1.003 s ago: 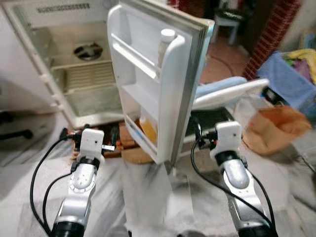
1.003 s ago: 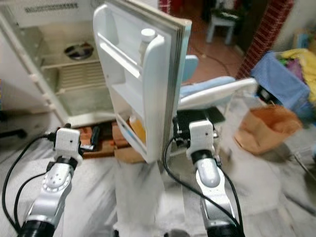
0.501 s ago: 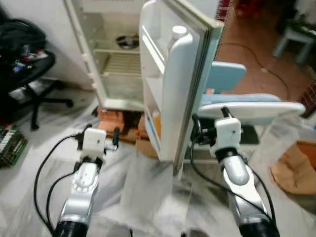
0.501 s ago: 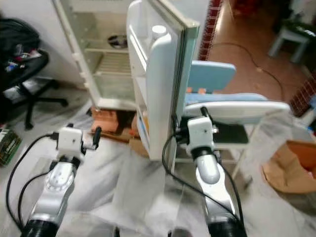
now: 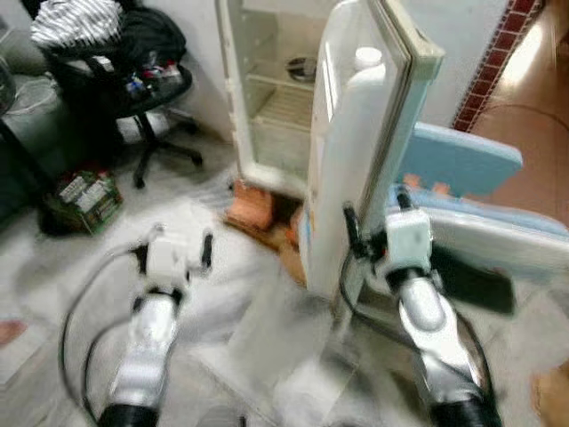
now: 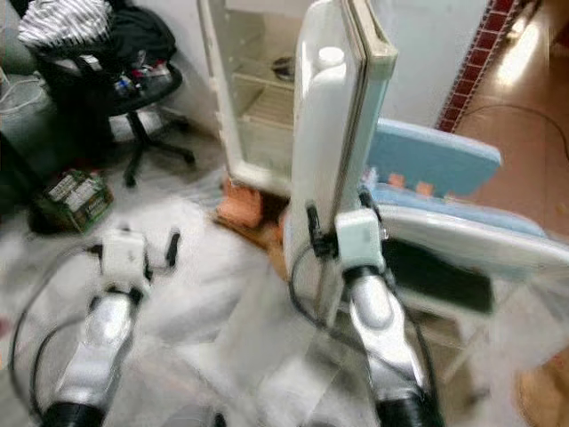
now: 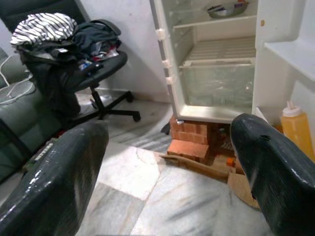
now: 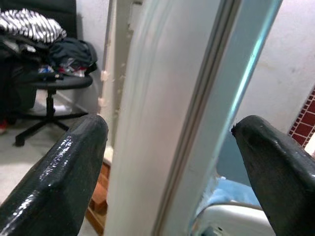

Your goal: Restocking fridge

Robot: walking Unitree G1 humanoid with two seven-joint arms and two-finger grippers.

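Note:
The white fridge (image 5: 267, 98) stands open, its shelves mostly bare, with a metal bowl (image 7: 224, 9) on the top shelf. Its door (image 5: 356, 178) is swung out edge-on towards me. The door's top shelf holds a white-capped bottle (image 5: 367, 59). A yellow bottle (image 7: 295, 128) sits in the lower door shelf. My left gripper (image 5: 175, 249) hangs open over the floor, left of the door, holding nothing. My right gripper (image 5: 378, 222) is open at the door's outer edge. That edge (image 8: 197, 98) shows between its fingers, and I cannot tell whether they touch it.
A black office chair (image 5: 133, 89) piled with clothes stands at the left. A small box (image 5: 84, 196) lies on the floor near it. Bricks (image 5: 253, 206) prop up the fridge. A blue and white folding chair (image 5: 471, 178) sits right behind the door. The marble floor is bare.
The whole picture has shifted and blurred, so the camera has moved. The door now shows more edge-on and the office chair has come further into view. Both arms have moved too.

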